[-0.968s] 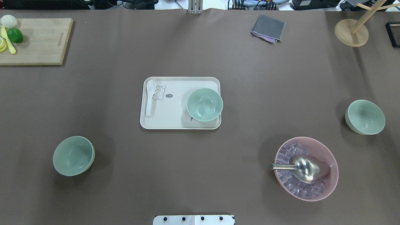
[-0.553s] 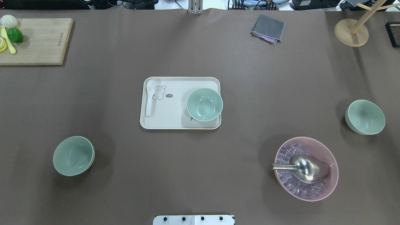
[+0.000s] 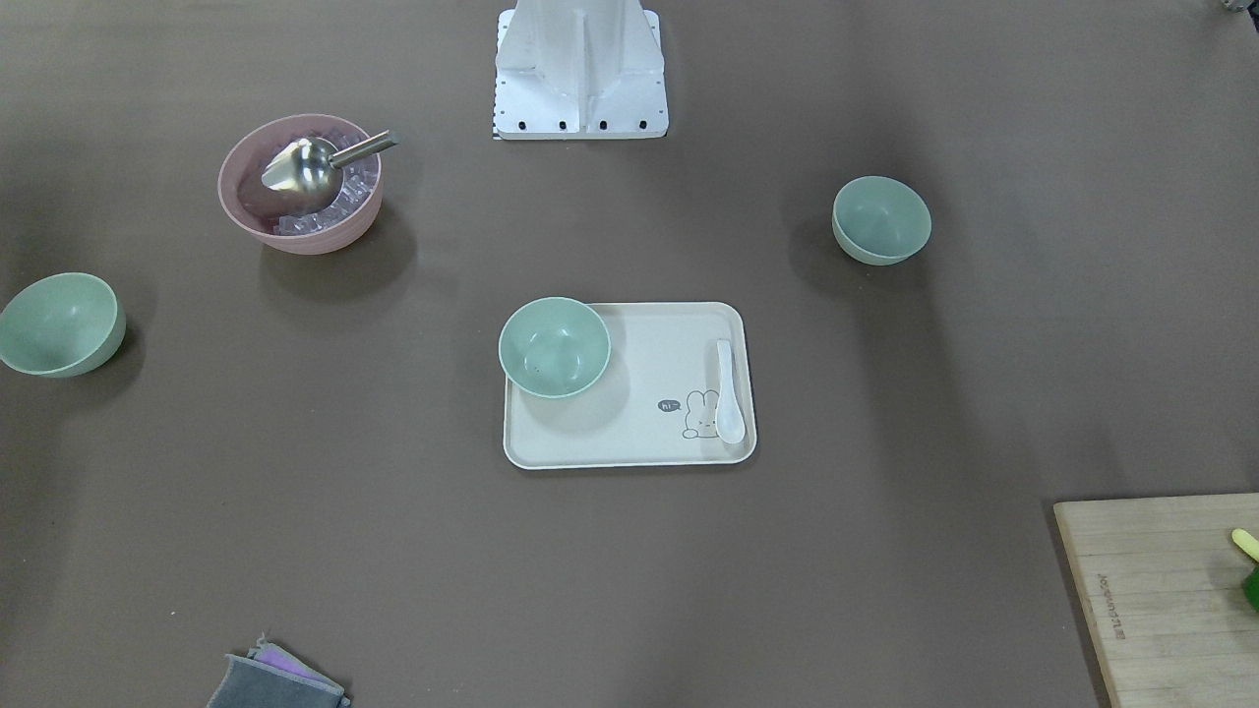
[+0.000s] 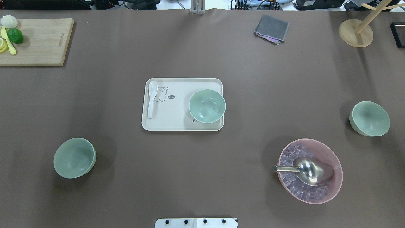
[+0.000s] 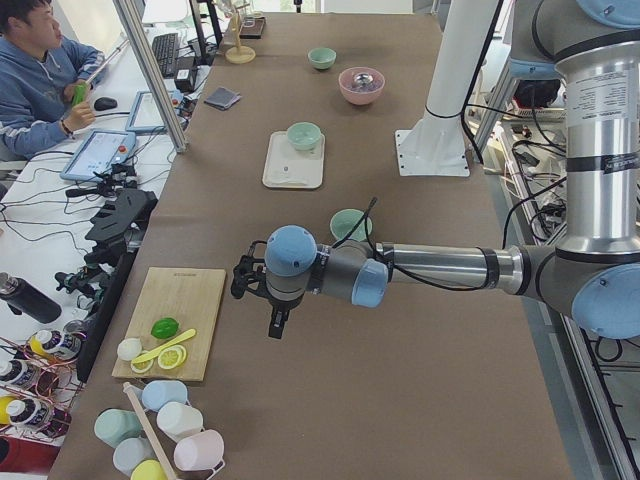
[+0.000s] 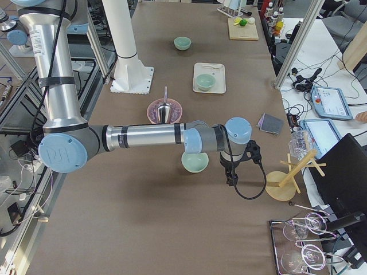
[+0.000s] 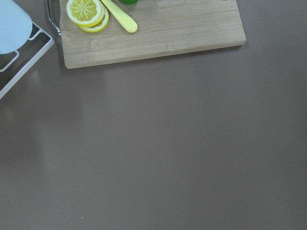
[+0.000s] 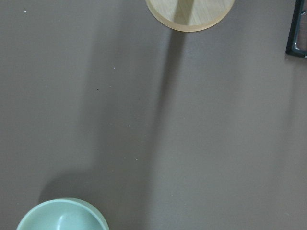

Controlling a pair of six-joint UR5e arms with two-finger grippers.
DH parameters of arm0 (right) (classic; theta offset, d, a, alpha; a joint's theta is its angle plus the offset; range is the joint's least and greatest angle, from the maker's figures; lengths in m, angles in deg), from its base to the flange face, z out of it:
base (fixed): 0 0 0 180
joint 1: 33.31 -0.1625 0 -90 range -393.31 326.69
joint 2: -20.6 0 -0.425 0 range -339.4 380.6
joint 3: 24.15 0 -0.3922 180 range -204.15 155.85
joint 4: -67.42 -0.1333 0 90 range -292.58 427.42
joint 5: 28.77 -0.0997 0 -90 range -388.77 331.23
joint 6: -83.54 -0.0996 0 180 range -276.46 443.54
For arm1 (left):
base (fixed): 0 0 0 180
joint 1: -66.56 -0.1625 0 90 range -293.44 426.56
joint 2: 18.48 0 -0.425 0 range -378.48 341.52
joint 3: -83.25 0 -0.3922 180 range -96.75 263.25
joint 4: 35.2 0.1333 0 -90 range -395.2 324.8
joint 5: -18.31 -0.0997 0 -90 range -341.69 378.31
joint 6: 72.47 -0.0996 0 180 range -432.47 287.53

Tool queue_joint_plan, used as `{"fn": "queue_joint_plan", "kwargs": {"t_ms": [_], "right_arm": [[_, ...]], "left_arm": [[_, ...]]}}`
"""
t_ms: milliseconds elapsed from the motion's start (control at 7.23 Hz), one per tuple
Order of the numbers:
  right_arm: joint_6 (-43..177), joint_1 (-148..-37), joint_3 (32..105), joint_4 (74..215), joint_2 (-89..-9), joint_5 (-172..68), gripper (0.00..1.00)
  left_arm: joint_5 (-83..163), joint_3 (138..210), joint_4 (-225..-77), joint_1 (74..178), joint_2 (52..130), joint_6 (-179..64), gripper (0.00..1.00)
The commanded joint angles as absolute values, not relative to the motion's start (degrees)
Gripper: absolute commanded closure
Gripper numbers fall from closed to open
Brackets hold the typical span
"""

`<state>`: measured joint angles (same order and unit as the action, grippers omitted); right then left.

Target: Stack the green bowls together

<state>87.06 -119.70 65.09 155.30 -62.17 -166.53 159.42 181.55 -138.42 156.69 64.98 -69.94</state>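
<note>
Three pale mint-green bowls stand apart and upright. One green bowl point(image 4: 207, 105) point(image 3: 554, 346) sits on the right end of the cream tray point(image 4: 177, 126). A second green bowl point(image 4: 74, 157) point(image 3: 880, 219) stands on the table's left side. A third green bowl point(image 4: 369, 118) point(image 3: 61, 324) point(image 8: 62, 216) stands at the far right. My left gripper point(image 5: 276, 328) hangs over bare table between the cutting board and the left bowl. My right gripper point(image 6: 231, 179) hangs just beyond the right bowl point(image 6: 195, 162). Both show only in the side views, so I cannot tell whether they are open or shut.
A pink bowl point(image 4: 310, 171) with ice cubes and a metal scoop stands near the right bowl. A white spoon point(image 4: 152, 98) lies on the tray. A cutting board point(image 4: 34, 41) with fruit, a grey cloth point(image 4: 271, 28) and a wooden stand point(image 4: 356, 33) lie along the far edge.
</note>
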Motion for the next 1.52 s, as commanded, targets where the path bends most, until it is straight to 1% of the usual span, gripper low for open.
{"fn": "queue_joint_plan", "kwargs": {"t_ms": [0, 277, 553, 691, 1245, 1383], "right_arm": [[83.63, -116.92, 65.23, 155.23, -62.63, -168.78, 0.00], [79.27, -112.35, 64.88, 149.20, -64.03, -168.43, 0.02], [74.50, -108.21, 64.79, 138.75, -68.94, -164.49, 0.06], [74.48, -107.24, 64.70, 138.27, -70.09, -164.56, 0.10], [73.43, -103.98, 63.21, 138.00, -70.55, -164.74, 0.14], [71.95, -103.19, 63.21, 137.91, -70.55, -164.83, 0.21]], "left_arm": [[159.81, 181.86, -138.38, 156.65, 65.02, -69.66, 0.02], [159.90, 181.78, -138.38, 156.65, 64.93, -69.57, 0.02], [159.90, 181.86, -138.38, 156.65, 65.19, -69.57, 0.02], [159.90, 181.86, -138.38, 156.65, 65.37, -69.48, 0.02], [159.90, 181.95, -138.38, 156.65, 65.46, -69.48, 0.02], [159.90, 181.95, -138.38, 156.65, 65.63, -69.48, 0.02]]}}
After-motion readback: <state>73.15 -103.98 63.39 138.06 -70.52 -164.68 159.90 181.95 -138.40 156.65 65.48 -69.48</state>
